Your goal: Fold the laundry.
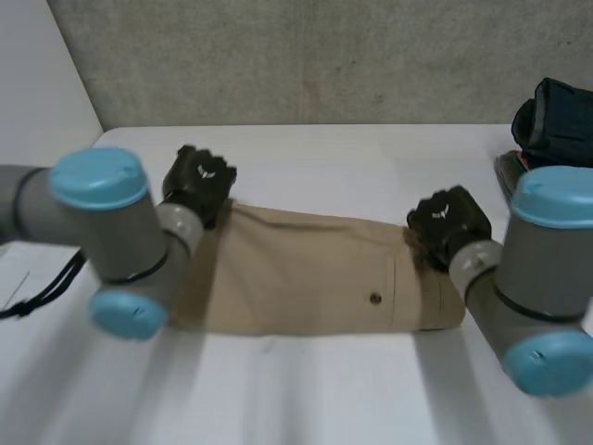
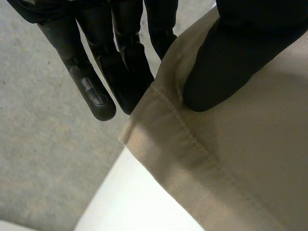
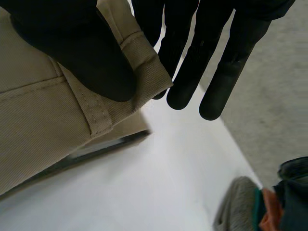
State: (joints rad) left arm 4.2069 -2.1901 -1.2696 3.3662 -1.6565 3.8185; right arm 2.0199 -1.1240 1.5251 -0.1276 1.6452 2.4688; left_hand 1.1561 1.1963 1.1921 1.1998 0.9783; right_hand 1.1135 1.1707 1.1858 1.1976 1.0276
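Observation:
A tan pair of trousers point(image 1: 315, 269) lies folded into a long strip across the white table point(image 1: 324, 389), with a dark button point(image 1: 375, 298) on top. My left hand point(image 1: 199, 181) is at the strip's far left corner. There its thumb point(image 2: 216, 62) presses on the hem of the trousers point(image 2: 240, 159) while its fingers point(image 2: 96, 86) reach past and under the edge, pinching the cloth. My right hand point(image 1: 447, 221) is at the far right corner. Its thumb point(image 3: 82, 53) lies on the waistband point(image 3: 29, 115) beside a belt loop point(image 3: 94, 108), and the fingers point(image 3: 226, 67) close under that corner.
A pile of dark blue and other clothes point(image 1: 556, 120) sits at the table's back right, close to my right arm; the pile point(image 3: 284, 202) lies to the right of my right hand. A grey wall runs behind the table's far edge.

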